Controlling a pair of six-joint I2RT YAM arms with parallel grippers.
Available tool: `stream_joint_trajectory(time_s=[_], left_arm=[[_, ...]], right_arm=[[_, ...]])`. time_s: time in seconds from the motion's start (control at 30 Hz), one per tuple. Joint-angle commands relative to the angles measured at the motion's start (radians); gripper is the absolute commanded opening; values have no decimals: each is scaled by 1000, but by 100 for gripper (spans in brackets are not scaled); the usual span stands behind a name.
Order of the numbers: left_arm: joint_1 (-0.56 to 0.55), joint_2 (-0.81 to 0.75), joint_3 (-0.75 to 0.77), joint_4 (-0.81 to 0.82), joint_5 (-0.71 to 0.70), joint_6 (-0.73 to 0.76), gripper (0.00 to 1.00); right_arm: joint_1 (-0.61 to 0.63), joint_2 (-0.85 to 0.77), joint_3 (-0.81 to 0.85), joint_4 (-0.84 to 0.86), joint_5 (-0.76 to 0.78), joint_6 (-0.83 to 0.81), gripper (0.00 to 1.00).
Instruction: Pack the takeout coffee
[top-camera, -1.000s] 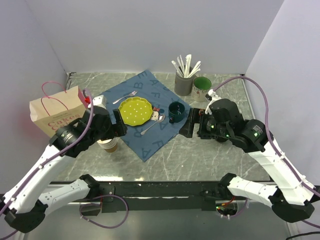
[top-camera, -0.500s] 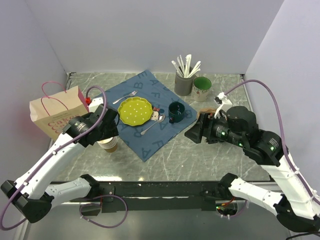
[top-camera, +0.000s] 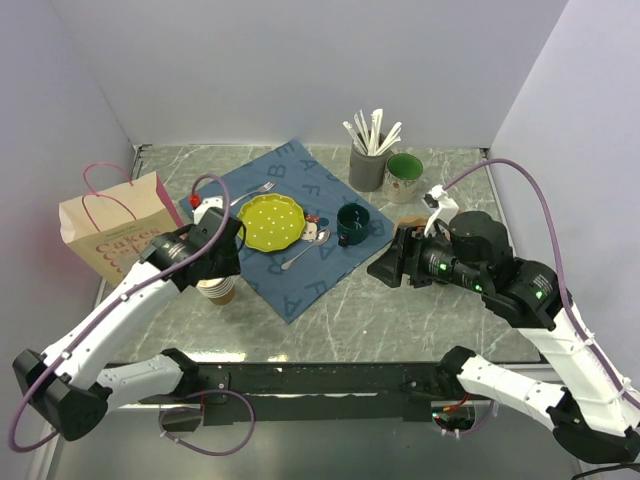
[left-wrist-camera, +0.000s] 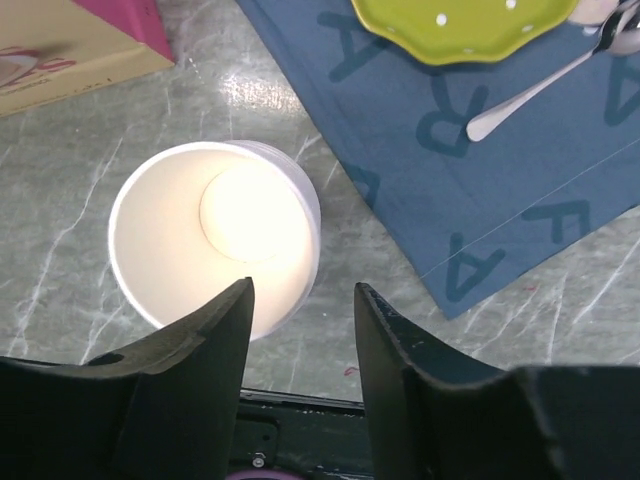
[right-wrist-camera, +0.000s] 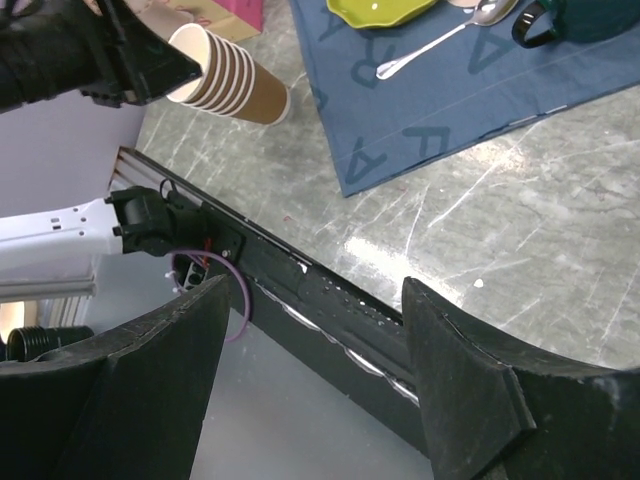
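**Top view.** The paper bag (top-camera: 110, 232) stands upright at the far left, handles up. I judge it is the place to pack into. The left arm (top-camera: 190, 255) hangs over the stack of paper cups (top-camera: 217, 289), which sits just off the near-left edge of the blue placemat (top-camera: 300, 280). This stack has no lid, but it is my target.

Something else shows only as a brown sliver on the right, just beyond the right arm, which hides most of it. I cannot tell what it is from here. The right gripper (top-camera: 384, 270) points toward the near left, toward the coffee's side.

**Left wrist.** The left gripper (left-wrist-camera: 302, 300) has its fingers apart with nothing between them. I am looking straight down into the white inside of the top cup, and one finger overlaps its near rim. The top view hides all of this under the arm. The coffee is in this view.

**Right wrist.** The claw is wide apart and empty, aimed at the near table edge. This is the clearest view of the stack from the side, with its brown walls and white rims. The coffee is at the upper left, in view.
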Motion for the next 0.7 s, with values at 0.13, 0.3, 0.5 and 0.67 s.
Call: stream_joint_trajectory(time_s=[0.13,0.3,0.5,0.67], left_arm=[[3,37,-16,66,27,81,44],[3,43,-22,69,3,96,37],[3,58,-51,83,16,112,31],[3,61,-45,78,13,118,24]], right_arm=[[-2,-33,-21,52,-2,-3,74],[-4,-42,-31,55,-3,3,73],[-4,-19,-11,54,-3,-5,73],[-4,3,6,49,-2,-16,73]])
